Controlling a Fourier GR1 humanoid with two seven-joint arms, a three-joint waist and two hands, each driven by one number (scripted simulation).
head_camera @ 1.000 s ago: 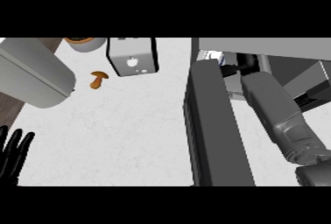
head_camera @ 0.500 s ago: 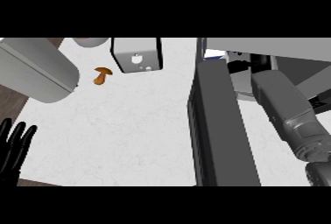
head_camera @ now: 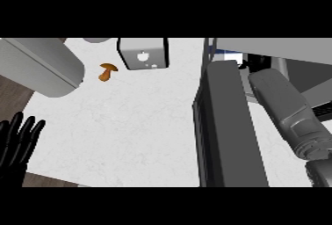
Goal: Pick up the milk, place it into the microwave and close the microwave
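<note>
The microwave's open door (head_camera: 227, 127) stands edge-on as a tall dark grey slab at centre right. My right forearm (head_camera: 282, 110) reaches past it into the microwave's cavity (head_camera: 272, 48). Only a black bit of my right hand (head_camera: 258, 61) shows beyond the door's top edge; the rest is hidden. Just left of that hand a small blue and white piece, apparently the milk carton (head_camera: 232, 56), peeks out inside the opening. My left hand (head_camera: 16, 143) rests open at the lower left edge, fingers up, over the counter's corner.
On the white counter (head_camera: 130, 127) lies a brown mushroom (head_camera: 107, 71). A grey boxy appliance (head_camera: 143, 53) stands at the back, and a big grey cylinder (head_camera: 39, 66) lies at the left. Brown floor shows past the counter's left edge.
My right forearm has shifted left toward the open door. My left hand has risen a little more into view at the lower left. The counter objects have shifted with the view.
</note>
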